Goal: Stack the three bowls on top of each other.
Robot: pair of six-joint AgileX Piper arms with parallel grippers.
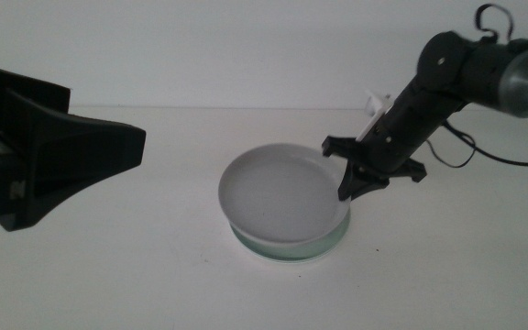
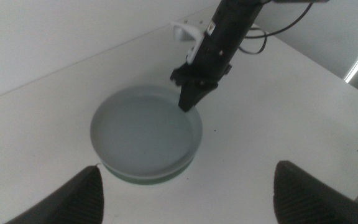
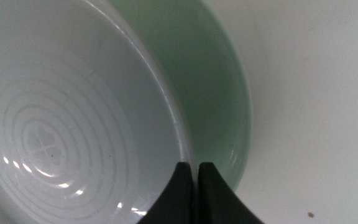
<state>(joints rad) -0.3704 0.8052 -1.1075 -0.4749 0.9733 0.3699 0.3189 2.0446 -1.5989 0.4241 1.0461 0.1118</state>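
Note:
A whitish bowl [image 1: 278, 192] [image 2: 142, 134] [image 3: 61, 124] lies on top of a pale mint green bowl [image 1: 291, 249] [image 2: 148, 179] [image 3: 210, 93] at the middle of the table. It is slightly offset, and its right side is a little higher. My right gripper [image 1: 346, 194] [image 2: 184, 107] [image 3: 196, 168] reaches in from the right, shut on the whitish bowl's right rim. My left gripper [image 1: 108, 147] [image 2: 189, 167] hovers open at the left, well clear of the bowls. I make out two bowls; whether a third lies beneath them I cannot tell.
The white table [image 1: 108, 266] stretches around the stack on all sides. A black cable [image 1: 466, 156] trails from the right arm over the table at the back right. A small white part [image 1: 374, 99] sticks out beside that arm.

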